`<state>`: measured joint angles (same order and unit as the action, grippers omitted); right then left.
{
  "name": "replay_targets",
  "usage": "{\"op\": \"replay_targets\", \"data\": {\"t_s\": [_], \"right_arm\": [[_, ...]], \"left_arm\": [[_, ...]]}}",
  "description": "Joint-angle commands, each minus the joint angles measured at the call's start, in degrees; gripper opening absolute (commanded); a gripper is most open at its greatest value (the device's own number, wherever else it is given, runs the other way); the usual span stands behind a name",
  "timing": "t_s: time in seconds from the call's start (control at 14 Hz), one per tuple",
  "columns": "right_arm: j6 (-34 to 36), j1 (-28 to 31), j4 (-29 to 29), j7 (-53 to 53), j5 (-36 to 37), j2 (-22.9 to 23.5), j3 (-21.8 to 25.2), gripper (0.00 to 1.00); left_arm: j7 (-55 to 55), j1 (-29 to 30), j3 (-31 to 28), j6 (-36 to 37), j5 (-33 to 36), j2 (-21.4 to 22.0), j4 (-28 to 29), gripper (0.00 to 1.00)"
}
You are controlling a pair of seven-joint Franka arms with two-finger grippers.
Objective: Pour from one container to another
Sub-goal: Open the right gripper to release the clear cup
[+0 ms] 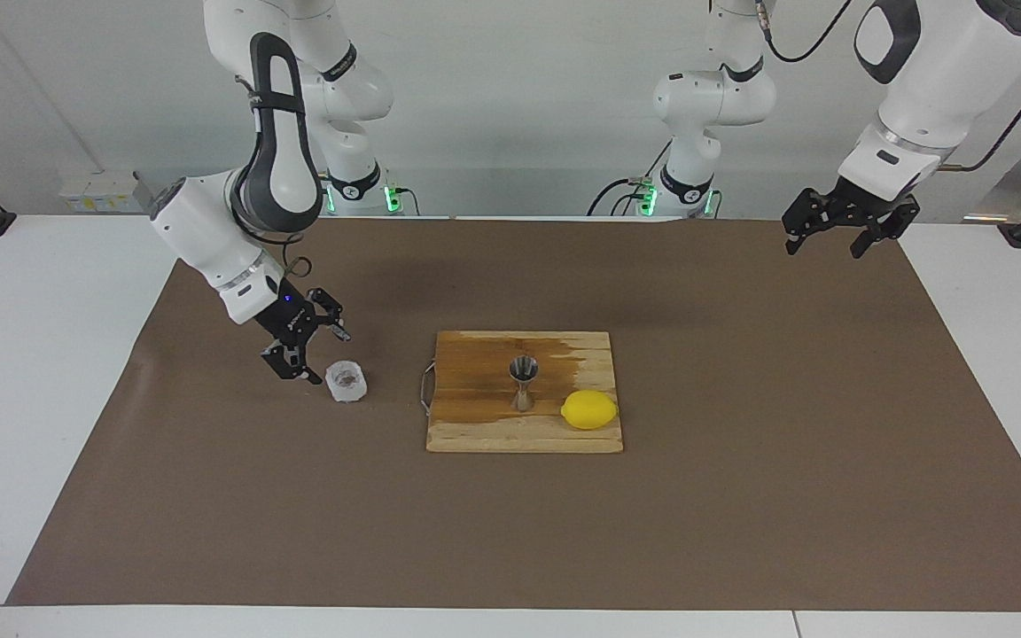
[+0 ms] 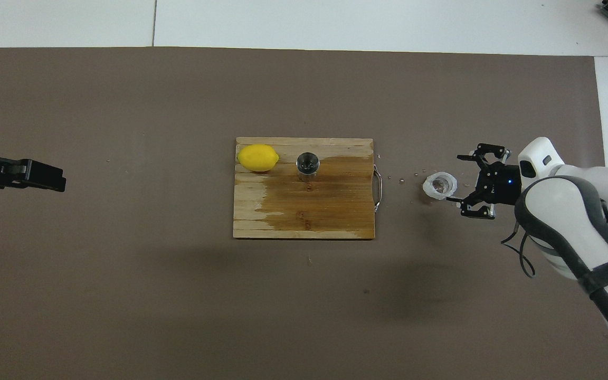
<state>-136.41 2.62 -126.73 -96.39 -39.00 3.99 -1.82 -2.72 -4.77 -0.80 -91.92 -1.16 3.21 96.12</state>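
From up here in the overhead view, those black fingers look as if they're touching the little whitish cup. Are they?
Observer: No grip. Seen from across the table, the right arm's fingers hang open, lifted off the mat, beside the cup rather than around it.
Operator: And the shiny ring on the board?
Observer: It's a steel jigger, hourglass-shaped, standing upright on the wooden board.
Operator: The other arm?
Observer: The left arm's fingers wait open, high over the mat's side.

Overhead view: left tool [image 2: 45, 177] seen side-on at left edge, its arm cut off by the frame. Right arm cut off at lower right corner. Contents of cup [image 2: 440, 185] and jigger [image 2: 307, 163] too small to tell.
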Motion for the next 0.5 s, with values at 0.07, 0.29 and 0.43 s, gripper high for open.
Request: {"op": "replay_targets", "data": {"t_s": [0.07,0.29,0.43], "right_arm": [[6.23,0.11,2.36,20.04,10.23,-2.22,-0.20,1.00],[15.08,-0.16,5.08,42.70,23.93,-6.09,-0.90,1.00],[21.94,-0.86,7.45,55.46,29.40,-8.03,-1.08,1.00]], "left_arm": [[-0.45,0.47,0.36,-0.54,1.07,1.27,1.43,1.00],[-0.45,0.47,0.36,-0.54,0.98,1.18,1.43,1.00],[-0.45,0.55,0.36,-0.54,1.07,1.18,1.43,1.00]]}}
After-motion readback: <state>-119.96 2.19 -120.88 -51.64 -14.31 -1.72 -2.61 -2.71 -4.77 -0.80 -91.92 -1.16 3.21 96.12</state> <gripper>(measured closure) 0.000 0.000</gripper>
